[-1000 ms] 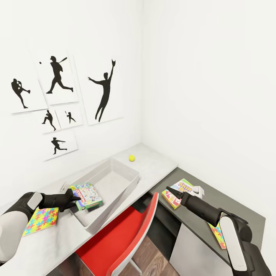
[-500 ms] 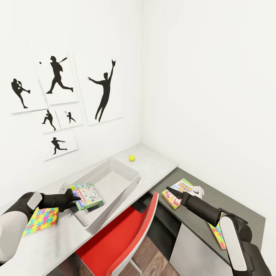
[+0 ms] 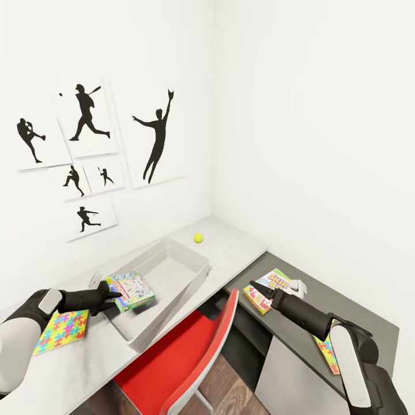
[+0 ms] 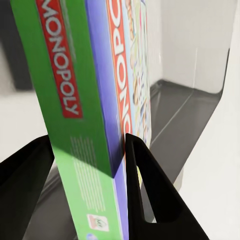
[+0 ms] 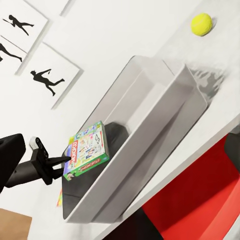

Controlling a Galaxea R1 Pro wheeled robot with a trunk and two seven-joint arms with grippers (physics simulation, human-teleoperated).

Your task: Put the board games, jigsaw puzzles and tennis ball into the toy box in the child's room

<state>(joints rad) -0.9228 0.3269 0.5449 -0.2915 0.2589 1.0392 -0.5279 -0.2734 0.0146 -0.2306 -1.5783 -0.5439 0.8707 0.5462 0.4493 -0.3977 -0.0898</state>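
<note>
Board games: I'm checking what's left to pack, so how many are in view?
2: the green Monopoly box held by the left gripper over the pale grey toy box; the yellow-green box on the dark cabinet top. Others may be hidden.

Bright, even, shadow-soft render; wide-angle stretch at edges, close box blurred.

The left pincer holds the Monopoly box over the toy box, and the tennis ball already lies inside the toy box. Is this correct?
Not quite. The left pincer does hold the Monopoly box over the toy box, but the head view shows the tennis ball on the table, beyond it.
</note>
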